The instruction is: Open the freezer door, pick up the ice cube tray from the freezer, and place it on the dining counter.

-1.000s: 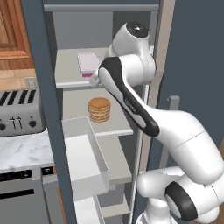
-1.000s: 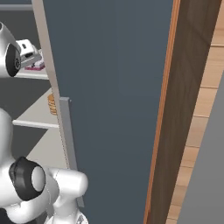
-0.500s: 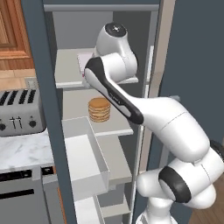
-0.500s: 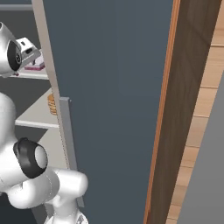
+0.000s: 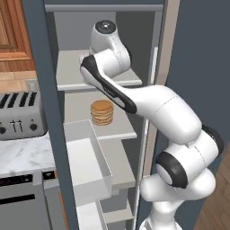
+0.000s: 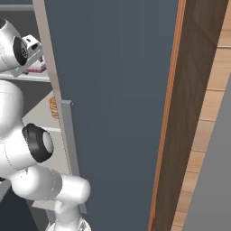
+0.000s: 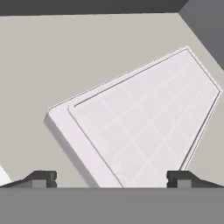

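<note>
- Freezer (image 5: 148, 40): interior light grey with pale flat shelves; the freezer door (image 6: 117, 103) stands swung wide, the closed neighbouring door's slate face taking most of the right base view.
- Ice cube tray (image 7: 144, 127): pale pink-white, flat on the upper shelf (image 5: 67, 76), gridded top up. In the right base view its magenta edge (image 6: 36, 68) shows just past the hand.
- Gripper (image 7: 111, 179): reached in above the upper shelf, looking down on the tray. Finger tips (image 7: 41, 178) are spread wide with nothing between them; jaws stand apart, gripping nothing.
- Key relation: the tray lies directly ahead of and beneath the hand, its near edge falling between the two tips. In the hand view its long axis runs diagonally, from lower left toward upper right, so the jaw line is skewed to the tray's sides.
- Judgement: pick-up not yet done; the approach likely needs a wrist roll to square the jaws across the narrow width, then a descent.
- Pancake stack (image 5: 102, 112): tan, on the shelf below, well apart from the hand.
- Toaster (image 5: 18, 114): on the marble worktop (image 5: 22, 155), left of the unit.
</note>
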You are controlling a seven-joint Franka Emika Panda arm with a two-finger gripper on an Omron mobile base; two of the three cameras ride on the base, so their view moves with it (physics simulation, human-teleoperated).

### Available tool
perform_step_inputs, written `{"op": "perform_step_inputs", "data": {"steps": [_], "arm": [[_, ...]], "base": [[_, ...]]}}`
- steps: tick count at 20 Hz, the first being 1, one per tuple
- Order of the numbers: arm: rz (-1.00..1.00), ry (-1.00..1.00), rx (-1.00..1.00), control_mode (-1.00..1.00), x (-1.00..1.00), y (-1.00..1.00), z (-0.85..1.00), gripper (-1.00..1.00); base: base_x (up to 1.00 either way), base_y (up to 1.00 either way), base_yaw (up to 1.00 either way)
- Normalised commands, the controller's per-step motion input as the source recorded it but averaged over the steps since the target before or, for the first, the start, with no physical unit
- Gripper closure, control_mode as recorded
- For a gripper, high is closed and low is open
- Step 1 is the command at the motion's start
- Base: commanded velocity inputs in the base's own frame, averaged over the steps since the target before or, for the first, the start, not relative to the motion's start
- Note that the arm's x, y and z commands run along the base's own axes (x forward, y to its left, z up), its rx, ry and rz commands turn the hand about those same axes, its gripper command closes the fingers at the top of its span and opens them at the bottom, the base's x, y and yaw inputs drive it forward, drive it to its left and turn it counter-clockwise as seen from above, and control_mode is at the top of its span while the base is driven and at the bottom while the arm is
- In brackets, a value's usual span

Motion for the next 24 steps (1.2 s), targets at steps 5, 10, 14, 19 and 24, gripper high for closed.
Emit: {"op": "perform_step_inputs", "data": {"steps": [5, 10, 14, 19, 24], "arm": [[0.00, 0.00, -0.07, -1.00, 0.27, 0.00, -0.01, -1.00], [0.00, 0.00, -0.04, -1.00, 0.14, 0.00, -0.08, -1.00], [0.00, 0.00, -0.03, -1.00, 0.10, 0.00, -0.14, -1.00], [0.00, -0.01, -0.02, -1.00, 0.11, 0.00, -0.24, -1.00], [0.00, -0.03, -0.01, -1.00, 0.11, 0.00, -0.31, 1.00]], "base": [[0.00, 0.00, 0.00], [0.00, 0.00, 0.00], [0.00, 0.00, 0.00], [0.00, 0.00, 0.00], [0.00, 0.00, 0.00]]}}
